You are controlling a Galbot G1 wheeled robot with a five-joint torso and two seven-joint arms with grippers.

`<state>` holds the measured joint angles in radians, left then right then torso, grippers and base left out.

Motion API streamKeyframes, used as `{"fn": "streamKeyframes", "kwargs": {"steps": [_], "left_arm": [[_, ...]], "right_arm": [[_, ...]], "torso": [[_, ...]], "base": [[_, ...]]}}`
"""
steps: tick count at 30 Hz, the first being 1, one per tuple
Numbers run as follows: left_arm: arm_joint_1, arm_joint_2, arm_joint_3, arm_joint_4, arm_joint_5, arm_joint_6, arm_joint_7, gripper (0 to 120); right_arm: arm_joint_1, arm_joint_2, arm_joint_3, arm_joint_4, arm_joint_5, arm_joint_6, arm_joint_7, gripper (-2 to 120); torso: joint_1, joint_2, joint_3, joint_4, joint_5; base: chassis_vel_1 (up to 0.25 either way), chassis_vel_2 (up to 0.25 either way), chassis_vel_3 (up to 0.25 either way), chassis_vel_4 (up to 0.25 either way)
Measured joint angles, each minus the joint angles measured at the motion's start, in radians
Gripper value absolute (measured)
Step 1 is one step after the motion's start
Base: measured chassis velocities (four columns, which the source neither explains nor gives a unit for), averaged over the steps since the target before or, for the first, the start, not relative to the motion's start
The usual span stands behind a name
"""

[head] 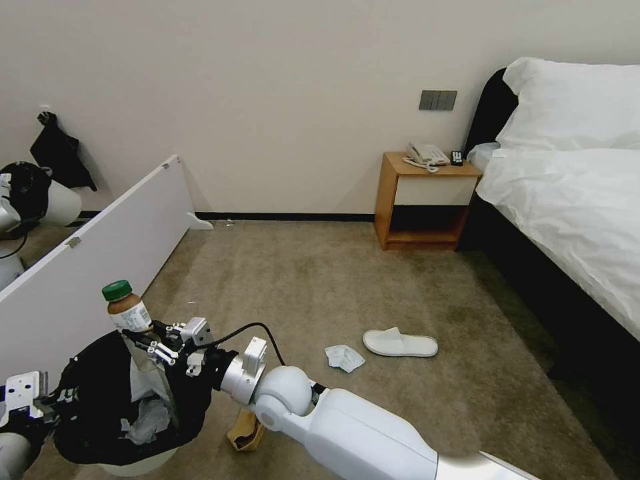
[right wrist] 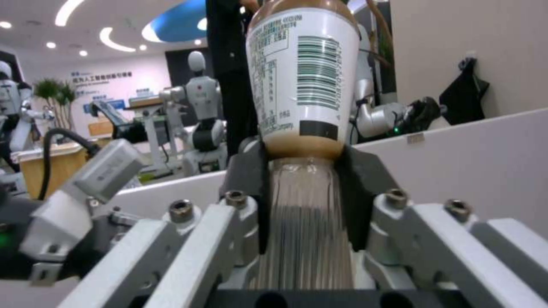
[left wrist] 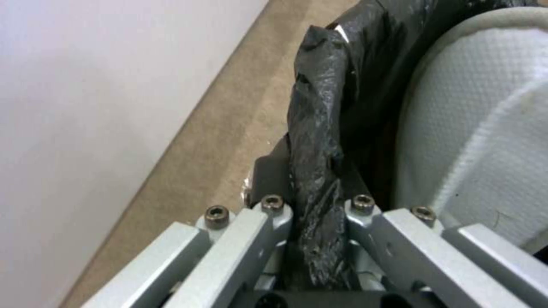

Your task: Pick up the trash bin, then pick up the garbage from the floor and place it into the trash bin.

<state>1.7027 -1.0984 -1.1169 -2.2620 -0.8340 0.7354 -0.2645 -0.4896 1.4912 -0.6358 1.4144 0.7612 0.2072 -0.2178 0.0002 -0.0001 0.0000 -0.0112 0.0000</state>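
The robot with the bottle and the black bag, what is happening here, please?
The robot is clearing litter from a bedroom carpet. Its right gripper is opening to release a green-capped bottle above the trash bin. The left gripper is shut on the bin's black bag at the rim. A white slipper, a pale tissue and a brown paper bag lie on the floor.
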Motion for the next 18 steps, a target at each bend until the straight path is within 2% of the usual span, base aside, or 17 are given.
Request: {"fn": "streamKeyframes", "kwargs": {"steps": [1,4,5,7,8,10,11,13,14,17,18], "left_arm": [[0.000,0.000,0.000,0.000,0.000,0.000,0.000,4],[0.017,-0.005,0.009,-0.019,-0.014,0.000,0.000,4],[0.017,-0.005,0.009,-0.019,-0.014,0.000,0.000,4],[0.021,-0.004,0.009,-0.022,-0.020,0.000,-0.001,4],[0.021,-0.004,0.009,-0.022,-0.020,0.000,-0.001,4],[0.023,-0.003,0.009,-0.022,-0.025,0.000,-0.002,4],[0.023,-0.003,0.009,-0.022,-0.025,0.000,-0.002,4],[0.024,-0.002,0.009,-0.023,-0.028,0.000,-0.003,4],[0.025,-0.002,0.011,-0.023,-0.030,0.000,-0.004,4],[0.026,-0.002,0.012,-0.023,-0.031,0.000,-0.004,4],[0.026,-0.002,0.012,-0.023,-0.033,0.000,-0.006,4]], "right_arm": [[0.000,0.000,0.000,0.000,0.000,0.000,0.000,25],[0.000,0.011,-0.007,-0.025,-0.006,-0.001,0.002,41],[0.000,0.011,-0.007,-0.025,-0.006,-0.001,0.002,41],[0.002,0.012,-0.012,-0.031,-0.008,-0.002,0.005,53],[0.002,0.012,-0.012,-0.031,-0.008,-0.002,0.005,53],[0.004,0.011,-0.013,-0.031,-0.008,-0.007,0.007,62],[0.004,0.011,-0.013,-0.031,-0.008,-0.007,0.007,62],[0.005,0.011,-0.013,-0.031,-0.006,-0.011,0.008,71],[0.007,0.012,-0.013,-0.031,-0.005,-0.012,0.009,79],[0.007,0.012,-0.013,-0.031,-0.005,-0.012,0.009,82],[0.008,0.012,-0.013,-0.030,-0.004,-0.012,0.009,88]], "torso": [[0.000,0.000,0.000,0.0000,0.0000],[0.000,0.000,0.000,0.0001,0.0000],[0.000,0.000,0.000,0.0001,0.0000],[0.000,0.000,0.000,0.0000,0.0000],[0.000,0.000,0.000,0.0000,0.0000],[0.000,0.000,0.000,0.0000,0.0000],[0.000,0.000,0.000,0.0000,0.0000],[0.000,0.000,0.000,0.0000,-0.0001],[0.000,0.000,0.000,0.0000,-0.0001],[0.000,0.000,0.000,0.0001,-0.0001],[0.000,0.000,0.000,0.0001,0.0000]], "base": [[0.000,0.000,0.000,0.000],[0.000,0.000,0.000,0.000],[0.000,0.000,0.000,0.000],[0.000,0.000,0.000,0.000],[0.000,0.000,0.000,0.000],[0.000,0.000,0.000,0.000],[0.000,0.000,0.000,0.000],[0.000,0.000,0.000,0.000],[0.000,0.000,0.000,0.000],[0.000,0.000,0.000,0.000],[0.000,0.000,0.000,0.000]]}}
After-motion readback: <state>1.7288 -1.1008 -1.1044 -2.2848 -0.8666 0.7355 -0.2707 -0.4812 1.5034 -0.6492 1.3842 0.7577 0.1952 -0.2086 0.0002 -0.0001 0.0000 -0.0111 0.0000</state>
